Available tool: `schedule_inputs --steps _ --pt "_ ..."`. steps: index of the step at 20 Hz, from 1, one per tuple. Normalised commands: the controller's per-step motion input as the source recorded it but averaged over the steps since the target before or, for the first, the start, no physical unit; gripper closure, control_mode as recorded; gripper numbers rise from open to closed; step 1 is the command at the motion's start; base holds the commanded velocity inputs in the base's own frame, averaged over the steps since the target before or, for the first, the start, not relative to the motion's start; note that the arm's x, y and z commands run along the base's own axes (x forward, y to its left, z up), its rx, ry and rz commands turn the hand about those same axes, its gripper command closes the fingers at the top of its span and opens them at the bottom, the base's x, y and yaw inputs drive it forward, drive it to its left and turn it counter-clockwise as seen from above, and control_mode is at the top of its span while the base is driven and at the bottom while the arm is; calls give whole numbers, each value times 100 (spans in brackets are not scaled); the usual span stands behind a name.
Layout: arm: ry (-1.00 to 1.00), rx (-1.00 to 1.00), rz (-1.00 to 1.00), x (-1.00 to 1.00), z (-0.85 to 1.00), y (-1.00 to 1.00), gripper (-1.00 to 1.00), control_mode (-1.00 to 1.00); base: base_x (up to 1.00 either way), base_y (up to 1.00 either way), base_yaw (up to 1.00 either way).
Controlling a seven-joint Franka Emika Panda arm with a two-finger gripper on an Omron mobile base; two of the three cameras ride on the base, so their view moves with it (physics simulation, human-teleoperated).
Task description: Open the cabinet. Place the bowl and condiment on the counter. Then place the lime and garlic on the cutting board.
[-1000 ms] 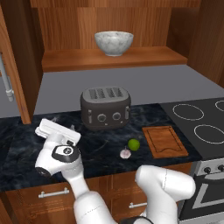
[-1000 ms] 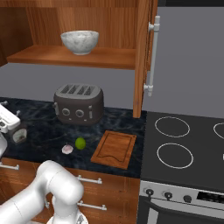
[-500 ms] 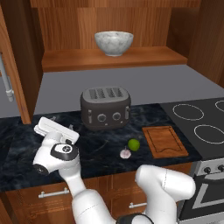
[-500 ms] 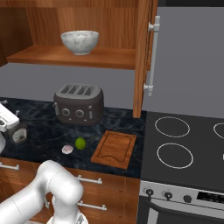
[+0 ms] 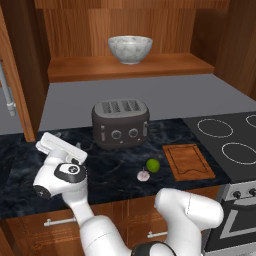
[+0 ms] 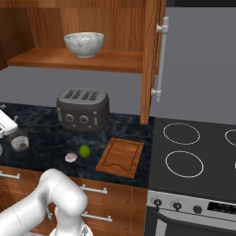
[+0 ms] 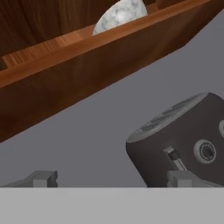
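The cabinet [image 5: 125, 67] stands open, its door [image 6: 150, 55] swung out to the right. On its shelf sits the marbled bowl [image 5: 130, 48] [image 6: 84, 44] [image 7: 124, 13]. The dark condiment [image 6: 18, 139] bottle stands upright on the counter [image 5: 115, 165] at far left. My gripper [image 5: 60, 146] [image 6: 4, 123] [image 7: 111, 180] hovers just above and beside it, open, with nothing between its fingers, pointing towards the shelf and the toaster. The green lime [image 5: 153, 165] [image 6: 84, 150] and the pale garlic [image 5: 143, 175] [image 6: 70, 157] lie on the counter just left of the cutting board [image 5: 187, 161] [image 6: 120, 156].
A dark toaster [image 5: 120, 122] [image 6: 83, 109] [image 7: 183, 140] stands at the back of the counter below the shelf. The black stovetop [image 5: 225, 140] [image 6: 193, 152] lies to the right. The other open door with its handle [image 5: 7, 95] hangs at the left edge.
My hand has crept slightly up and to the left. The bottle, lime, garlic and bowl have not moved.
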Motion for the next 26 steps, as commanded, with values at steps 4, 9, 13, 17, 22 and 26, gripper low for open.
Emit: schedule_inputs --steps 4,9,13,17,22,26 --pt "0 2 0 0 0 0 -100 -100 0 0 0" --pt "0 2 0 1 0 0 -100 -100 0 0 0" --pt "0 2 0 9 0 0 -100 -100 0 0 0" --pt "0 3 0 8 0 0 -100 -100 0 0 0" --pt "0 3 0 2 -4 0 -100 -100 0 0 0" --pt "0 4 0 3 -16 4 -100 -100 0 0 0"
